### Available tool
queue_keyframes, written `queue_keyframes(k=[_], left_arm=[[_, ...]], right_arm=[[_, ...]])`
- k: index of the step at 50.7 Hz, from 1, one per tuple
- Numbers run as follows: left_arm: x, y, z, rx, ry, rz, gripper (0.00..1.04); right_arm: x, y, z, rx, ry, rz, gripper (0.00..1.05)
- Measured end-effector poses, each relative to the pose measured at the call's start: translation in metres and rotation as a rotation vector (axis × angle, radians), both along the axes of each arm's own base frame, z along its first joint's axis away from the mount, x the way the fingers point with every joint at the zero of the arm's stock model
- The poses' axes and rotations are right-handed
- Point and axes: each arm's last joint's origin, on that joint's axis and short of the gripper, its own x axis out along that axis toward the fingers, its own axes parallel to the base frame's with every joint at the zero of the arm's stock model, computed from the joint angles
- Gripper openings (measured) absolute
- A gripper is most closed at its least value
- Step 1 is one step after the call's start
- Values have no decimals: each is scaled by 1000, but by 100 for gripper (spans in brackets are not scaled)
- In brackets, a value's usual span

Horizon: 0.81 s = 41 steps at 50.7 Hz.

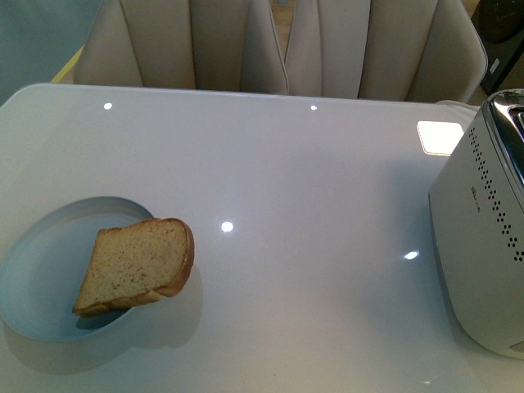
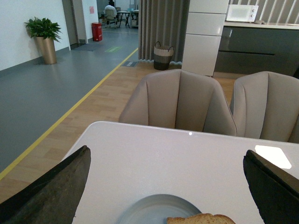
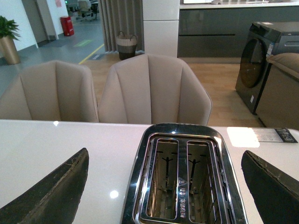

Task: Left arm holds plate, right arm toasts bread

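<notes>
1. White glossy table point(image 1: 311, 164) is reflecting ceiling lights. Beige chairs point(image 1: 286, 45) are standing along its far edge, with an open office floor running behind them.
2. Neither arm is showing in the front view, so pose is coming from the wrist views only.
3. Left gripper point(image 2: 166, 154) is hovering low over the table and facing the chairs. Its jaws are spread wide and gripping nothing. Plate point(image 2: 149, 210) is lying below between the jaws, clear of both.
4. Right gripper point(image 3: 164, 154) is hovering above the toaster point(image 3: 182, 177), jaws spread wide and holding nothing. Both slots are sitting between the jaws.
5. In the front view the plate is sitting at the table's near left. Bread point(image 1: 135, 266) is resting tilted on the plate's right side, its rounded crust end poking past the rim over the table.
6. Toaster is standing at the table's right edge, well apart from the plate.
7. Writing: a small dark mark is showing on the toaster's white side, too small to read. Card point(image 3: 254, 135) is lying beside the toaster with a dark printed strip, unreadable.
</notes>
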Motion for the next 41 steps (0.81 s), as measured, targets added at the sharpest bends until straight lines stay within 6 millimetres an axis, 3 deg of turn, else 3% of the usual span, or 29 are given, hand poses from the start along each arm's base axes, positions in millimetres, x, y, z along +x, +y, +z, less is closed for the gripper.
queue_keyframes(k=[23,29,33,41], left_arm=[[0,0,0,0,1,0,98],[4,0,-3,-14,522,-178,98],[9,-2,-7,-12,587,-195,98],[25,-6,0,2,558,-218,98]], right_arm=[[0,0,0,0,0,0,96],[0,0,0,0,0,1,96],[0,0,0,0,0,0,96],[0,0,0,0,0,1,96]])
